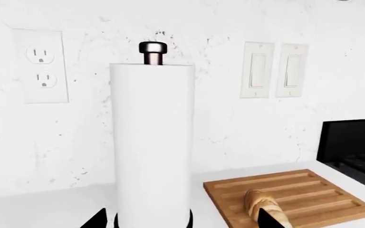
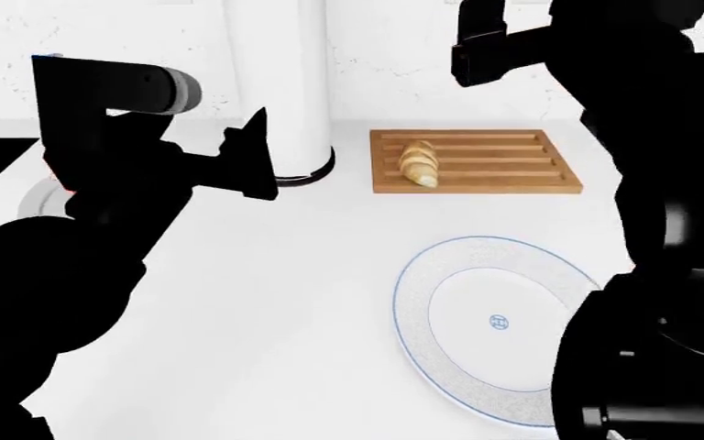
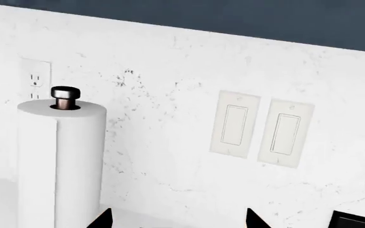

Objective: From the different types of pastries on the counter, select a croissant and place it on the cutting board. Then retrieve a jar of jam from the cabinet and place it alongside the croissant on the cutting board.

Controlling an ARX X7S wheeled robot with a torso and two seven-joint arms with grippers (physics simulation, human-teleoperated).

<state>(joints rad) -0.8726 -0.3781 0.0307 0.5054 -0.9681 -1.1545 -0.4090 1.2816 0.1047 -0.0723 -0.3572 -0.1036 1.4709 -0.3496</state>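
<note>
The golden-brown croissant (image 2: 420, 164) lies on the left part of the grooved wooden cutting board (image 2: 487, 162) at the back of the white counter (image 2: 279, 302). In the left wrist view the croissant (image 1: 266, 205) rests on the cutting board (image 1: 309, 194) just past one finger. My left gripper (image 2: 254, 158) hovers open in front of the paper towel roll, left of the board, with nothing held; its fingers (image 1: 273, 219) show apart. My right gripper (image 2: 480, 41) is raised high, open and empty, facing the wall. The jar of jam is out of view.
A tall white paper towel roll (image 2: 276, 82) on a dark base stands left of the board. A round white blue-rimmed plate (image 2: 432, 316) lies at the front right. The wall carries an outlet (image 1: 41, 66) and switches (image 3: 258, 127). A black appliance (image 1: 353, 147) sits beyond the board.
</note>
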